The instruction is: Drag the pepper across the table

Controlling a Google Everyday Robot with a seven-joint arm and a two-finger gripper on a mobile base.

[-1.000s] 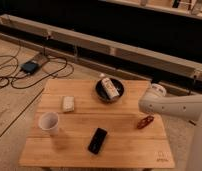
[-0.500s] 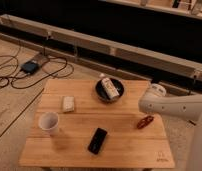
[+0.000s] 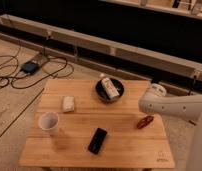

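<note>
The bench [image 3: 119, 145] carries six items. The pepper [image 3: 145, 121] lies near the right edge, about midway along the bench's depth, tilted with one end toward the far right. The arm [image 3: 176, 106] enters from the right and crosses just above and behind the pepper. Its rounded white end sits directly over the pepper's far side. The gripper [image 3: 149, 113] is at this end of the arm, close above the pepper. The fingers do not touch the pepper, but how they are set cannot be told.

A black phone [image 3: 97, 140] lies left of the pepper, nearer the front edge, well apart from it. A white cup [image 3: 49, 122] stands upright near the left edge. A small pale block [image 3: 68, 103] lies behind the cup. A dark bowl [image 3: 109, 90] sits toward the far edge with a white bottle [image 3: 109, 87] lying in it. Cables [image 3: 29, 70] run over the floor to the far left.
</note>
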